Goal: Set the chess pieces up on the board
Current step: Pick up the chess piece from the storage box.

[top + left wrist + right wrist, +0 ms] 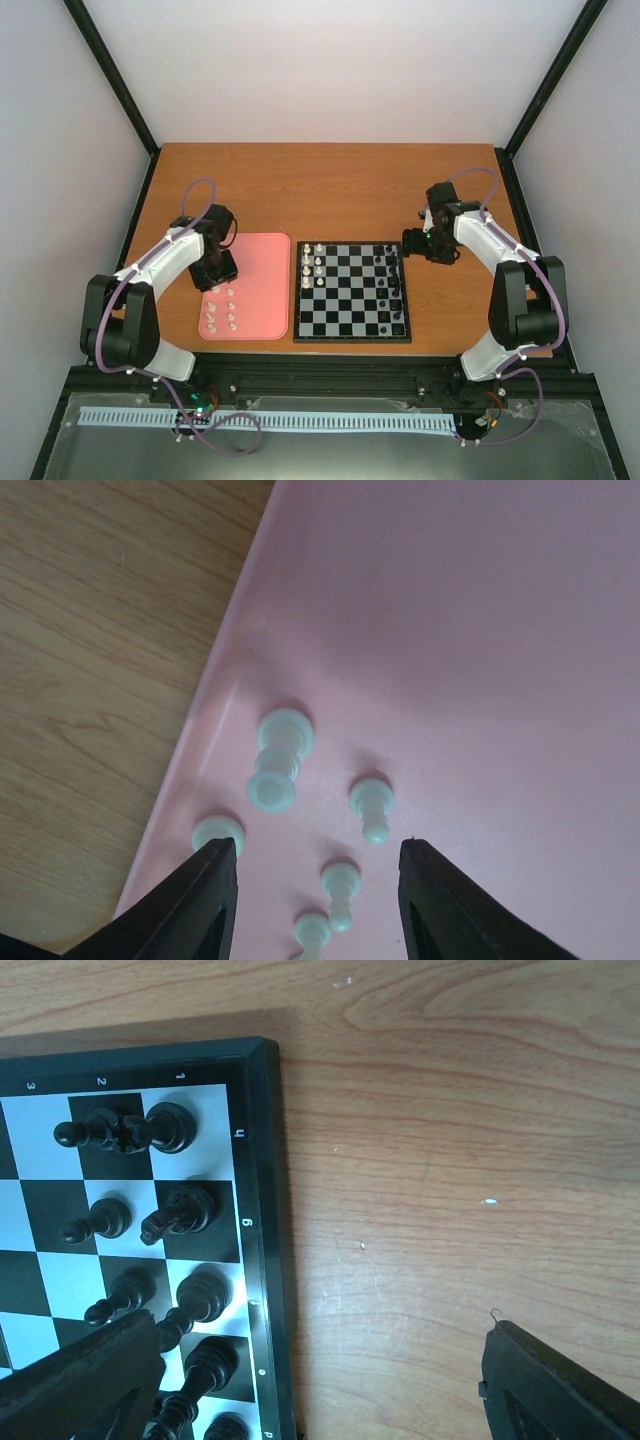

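Observation:
Several small white chess pieces (222, 309) stand on the pink tray (262, 262), and several more (313, 263) stand on the left columns of the board (352, 320). My left gripper (217, 280) hovers over the tray's left side, open and empty. In the left wrist view the left gripper (318, 885) has a white pawn (340, 888) between its open jaws, untouched. A taller white piece (277, 761) and another pawn (371, 806) stand just beyond. My right gripper (416, 243) is open and empty over the table beside the board's right edge (262, 1210).
Black pieces (395, 285) fill the board's right columns and show in the right wrist view (185, 1210). Bare wooden table (430, 1180) lies right of the board. The tray's left rim (215, 710) borders the wood. Black frame posts stand at the table's corners.

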Available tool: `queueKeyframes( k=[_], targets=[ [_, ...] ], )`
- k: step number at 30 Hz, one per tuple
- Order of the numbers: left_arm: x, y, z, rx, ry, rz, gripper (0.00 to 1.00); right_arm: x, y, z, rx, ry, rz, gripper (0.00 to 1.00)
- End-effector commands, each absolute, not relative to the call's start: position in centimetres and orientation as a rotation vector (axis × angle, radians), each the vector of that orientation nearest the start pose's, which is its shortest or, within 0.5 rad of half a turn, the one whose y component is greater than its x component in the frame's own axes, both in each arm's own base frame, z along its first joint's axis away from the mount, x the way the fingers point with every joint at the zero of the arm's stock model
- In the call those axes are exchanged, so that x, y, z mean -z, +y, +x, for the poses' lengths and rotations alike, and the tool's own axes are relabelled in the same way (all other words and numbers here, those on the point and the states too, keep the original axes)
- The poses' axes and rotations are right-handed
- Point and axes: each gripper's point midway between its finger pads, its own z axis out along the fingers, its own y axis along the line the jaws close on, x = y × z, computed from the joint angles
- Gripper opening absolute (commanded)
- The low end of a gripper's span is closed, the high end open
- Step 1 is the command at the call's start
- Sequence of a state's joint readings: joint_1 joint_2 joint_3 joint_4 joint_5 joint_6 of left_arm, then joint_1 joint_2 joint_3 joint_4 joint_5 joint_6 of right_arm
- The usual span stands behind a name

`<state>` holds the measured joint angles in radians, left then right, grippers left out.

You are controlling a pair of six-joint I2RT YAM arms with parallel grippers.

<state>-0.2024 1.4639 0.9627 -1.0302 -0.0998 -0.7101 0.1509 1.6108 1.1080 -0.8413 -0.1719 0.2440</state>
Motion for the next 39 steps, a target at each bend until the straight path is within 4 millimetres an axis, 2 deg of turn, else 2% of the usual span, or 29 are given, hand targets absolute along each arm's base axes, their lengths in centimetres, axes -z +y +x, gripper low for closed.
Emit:
queueKeyframes(
  k=[1,9,18,25,28,29,31,33,36,39],
  targets=[
    [-6.7,-2.9,25.9,-0.08,2.939,-0.776,0.48,-7.8,7.6,32.2,-0.299,2.931,0.106,1.0],
    [-4.9,-1.8,26.1,-0.035,2.944,-0.874,0.47,-7.7,7.5,32.3,-0.287,2.935,0.112,1.0],
    [-3.3,-2.1,26.4,-0.031,2.985,-0.857,0.42,-7.9,7.3,32.5,-0.267,2.934,0.116,1.0],
    [-3.1,-1.7,26.7,-0.065,2.989,-0.835,0.22,-7.6,7.2,32.0,-0.266,2.944,0.121,1.0],
    [-3.2,-1.6,26.8,-0.072,2.988,-0.817,0.07,-7.8,7.3,32.2,-0.268,2.937,0.123,1.0],
    [-3.4,-1.7,27.0,-0.067,2.985,-0.81,0.02,-7.9,7.3,32.3,-0.27,2.937,0.122,1.0],
    [-4.2,-1.8,27.3,-0.054,2.977,-0.79,0.01,-7.9,7.3,32.4,-0.272,2.934,0.121,1.0],
    [-6.0,-1.9,28.2,-0.039,2.954,-0.756,0.01,-7.9,7.3,32.4,-0.274,2.933,0.122,1.0],
    [-9.7,-2.3,29.2,-0.044,2.911,-0.647,0.01,-7.8,7.3,32.5,-0.271,2.932,0.122,1.0],
    [-13.7,-4.9,30.0,-0.038,2.887,-0.451,0.01,-7.8,7.3,32.7,-0.268,2.931,0.121,1.0]
  ],
)
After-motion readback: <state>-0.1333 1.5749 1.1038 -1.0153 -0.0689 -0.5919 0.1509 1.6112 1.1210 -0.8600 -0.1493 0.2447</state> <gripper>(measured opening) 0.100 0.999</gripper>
